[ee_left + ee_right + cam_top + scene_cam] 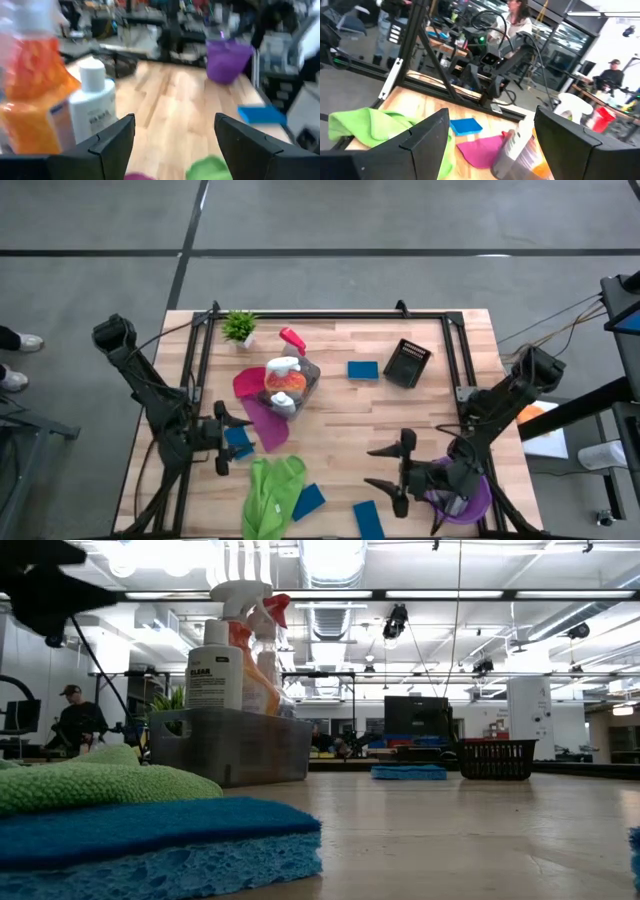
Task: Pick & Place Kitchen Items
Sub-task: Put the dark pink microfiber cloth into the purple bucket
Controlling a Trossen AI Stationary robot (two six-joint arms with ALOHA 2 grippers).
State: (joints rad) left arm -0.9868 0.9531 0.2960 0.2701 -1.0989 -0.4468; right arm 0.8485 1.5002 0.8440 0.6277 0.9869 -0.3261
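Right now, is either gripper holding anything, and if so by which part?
Nothing is held. The left gripper is open above a blue sponge; the right gripper is open over bare table.

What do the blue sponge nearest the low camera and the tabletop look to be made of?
Blue sponge: apparently cellulose foam, its side pitted with pores, under a denser, fuzzy darker top layer, matte. Tabletop: pale wood, likely butcher block, with plank strips, visible grain and a smooth, slightly satin finish.

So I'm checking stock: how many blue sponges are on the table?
4 blue rectangular sponges: one mid-table beside the black basket, one at the left hand, one against the green cloth, one at the near edge. Others may be hidden.
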